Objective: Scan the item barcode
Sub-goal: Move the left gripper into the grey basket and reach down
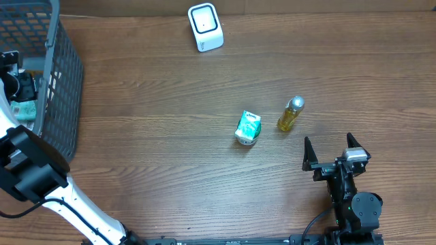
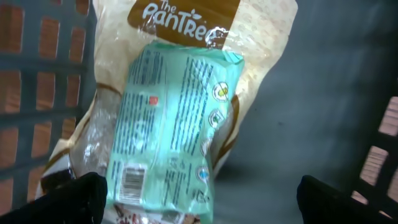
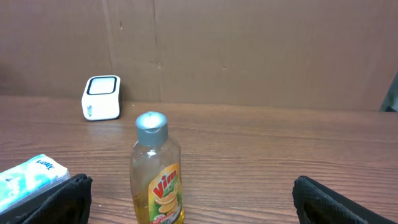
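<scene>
A white barcode scanner (image 1: 205,27) stands at the table's far edge. My left gripper (image 2: 199,208) is open inside the grey basket (image 1: 65,82), just above a mint-green packet (image 2: 174,124) whose barcode (image 2: 132,179) faces up near the left fingertip (image 2: 78,199). The packet lies on a "The Pantree" bag (image 2: 261,56). Nothing is held. My right gripper (image 1: 334,151) is open above the table's near right part. A yellow Vim bottle (image 3: 155,177) stands a little ahead of it, left of centre between the fingers. A green carton (image 1: 248,127) sits left of the bottle (image 1: 290,113).
The basket's mesh walls (image 2: 37,93) close in on the left gripper's left side, and another wall (image 2: 385,149) rises at its right. The left arm (image 1: 30,173) runs along the table's left edge. A cardboard wall (image 3: 249,50) stands behind the scanner (image 3: 101,98).
</scene>
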`<state>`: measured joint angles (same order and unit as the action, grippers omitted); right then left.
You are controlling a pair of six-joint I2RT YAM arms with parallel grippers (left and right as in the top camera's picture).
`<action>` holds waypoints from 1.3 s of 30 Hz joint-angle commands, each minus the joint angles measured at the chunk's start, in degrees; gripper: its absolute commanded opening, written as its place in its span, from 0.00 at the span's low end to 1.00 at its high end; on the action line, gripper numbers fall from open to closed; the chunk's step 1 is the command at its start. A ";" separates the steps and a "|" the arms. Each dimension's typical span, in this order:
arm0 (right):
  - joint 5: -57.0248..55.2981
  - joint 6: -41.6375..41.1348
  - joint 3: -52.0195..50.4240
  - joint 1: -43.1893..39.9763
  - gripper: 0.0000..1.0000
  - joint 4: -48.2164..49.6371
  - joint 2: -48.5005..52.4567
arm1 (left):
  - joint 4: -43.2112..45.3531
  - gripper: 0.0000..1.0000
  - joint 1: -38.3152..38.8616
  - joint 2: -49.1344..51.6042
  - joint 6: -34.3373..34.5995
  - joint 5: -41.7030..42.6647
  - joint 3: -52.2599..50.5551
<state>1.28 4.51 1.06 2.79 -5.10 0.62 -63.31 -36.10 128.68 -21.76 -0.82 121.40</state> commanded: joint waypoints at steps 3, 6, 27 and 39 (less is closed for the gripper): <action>-0.09 0.07 -0.61 0.42 1.00 0.35 -0.48 | 1.27 1.00 0.02 2.56 -3.61 -1.46 0.20; -0.09 0.07 -0.61 0.42 1.00 0.35 -0.48 | 1.64 0.99 0.00 3.52 -4.94 -1.70 0.20; -0.09 0.04 -0.61 0.42 1.00 0.35 -0.48 | 4.90 1.00 -0.42 5.14 -12.37 -4.74 0.17; -0.09 0.07 -0.61 0.42 1.00 0.35 -0.48 | 7.76 0.98 -1.53 5.46 -13.92 -2.19 -1.81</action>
<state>1.23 4.51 1.06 2.79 -5.10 0.62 -56.49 -37.17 133.19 -34.02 -4.05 120.49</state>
